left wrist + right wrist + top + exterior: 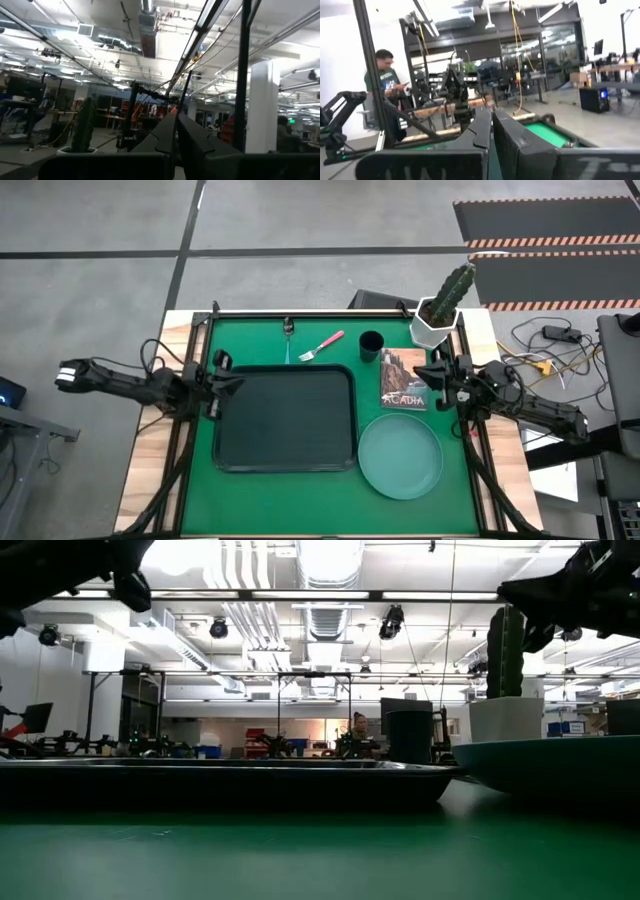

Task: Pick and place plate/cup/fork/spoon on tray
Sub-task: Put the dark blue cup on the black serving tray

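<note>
The black tray (285, 418) lies on the green mat at the table's middle. The teal-green plate (400, 457) rests flat on the mat to the tray's right, toward the near edge. The dark cup (371, 344) stands upright near the far edge. The pink-handled fork (322, 346) and the blue-handled spoon (288, 335) lie on the mat left of the cup. My left gripper (232, 380) hovers shut and empty over the tray's far left corner. My right gripper (425, 372) hovers shut and empty at the table's right, beyond the plate. Both point level toward the table's middle.
A white pot with a cactus (440, 315) stands at the far right corner. A printed booklet (404, 380) lies between the cup and the plate, just under my right gripper. A person (385, 75) stands in the room beyond the table.
</note>
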Available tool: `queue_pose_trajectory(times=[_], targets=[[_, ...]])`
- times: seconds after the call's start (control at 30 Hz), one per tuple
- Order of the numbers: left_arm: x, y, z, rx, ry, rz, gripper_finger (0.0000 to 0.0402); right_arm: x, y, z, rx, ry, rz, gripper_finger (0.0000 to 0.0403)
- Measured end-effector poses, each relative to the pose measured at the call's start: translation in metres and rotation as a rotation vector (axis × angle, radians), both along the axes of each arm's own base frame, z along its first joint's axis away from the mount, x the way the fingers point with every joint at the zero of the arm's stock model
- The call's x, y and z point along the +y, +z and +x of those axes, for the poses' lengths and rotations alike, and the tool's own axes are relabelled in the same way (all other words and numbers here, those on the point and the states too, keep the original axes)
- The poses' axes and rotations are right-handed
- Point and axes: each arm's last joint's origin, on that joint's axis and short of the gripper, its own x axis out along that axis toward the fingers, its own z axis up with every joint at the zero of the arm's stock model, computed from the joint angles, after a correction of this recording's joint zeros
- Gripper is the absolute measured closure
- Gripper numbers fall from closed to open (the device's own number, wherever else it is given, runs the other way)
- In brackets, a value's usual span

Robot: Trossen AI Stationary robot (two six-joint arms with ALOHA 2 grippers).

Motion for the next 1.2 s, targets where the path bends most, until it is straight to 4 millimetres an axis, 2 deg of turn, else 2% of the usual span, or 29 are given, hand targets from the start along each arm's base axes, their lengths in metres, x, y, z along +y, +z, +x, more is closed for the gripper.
queue_pose_trajectory(times=[0.17, 0.43, 0.6, 0.73, 0.97, 1.2], targets=[[-0.001, 0.014, 0.019, 0.044, 0.041, 0.011, 0.0400, 0.001, 0.008, -0.001, -0.055, -0.002, -0.029, 0.0394], [-0.006, 0.031, 0.059, 0.121, 0.056, 0.036, 0.0400, 0.002, 0.037, -0.005, -0.088, -0.017, -0.114, 0.0394], [-0.008, 0.035, 0.092, 0.249, 0.062, 0.052, 0.0400, 0.001, 0.039, -0.002, 0.002, -0.031, -0.142, 0.0394], [-0.007, 0.042, 0.120, 0.371, 0.076, 0.067, 0.0400, 0.001, 0.041, -0.002, -0.001, -0.037, -0.160, 0.0394], [0.003, 0.050, 0.172, 0.513, 0.122, 0.080, 0.0400, 0.002, 0.053, -0.006, -0.017, -0.040, -0.165, 0.0394], [0.028, 0.050, 0.216, 0.667, 0.191, 0.064, 0.0400, 0.004, 0.065, -0.011, 0.085, -0.032, -0.134, 0.0394]])
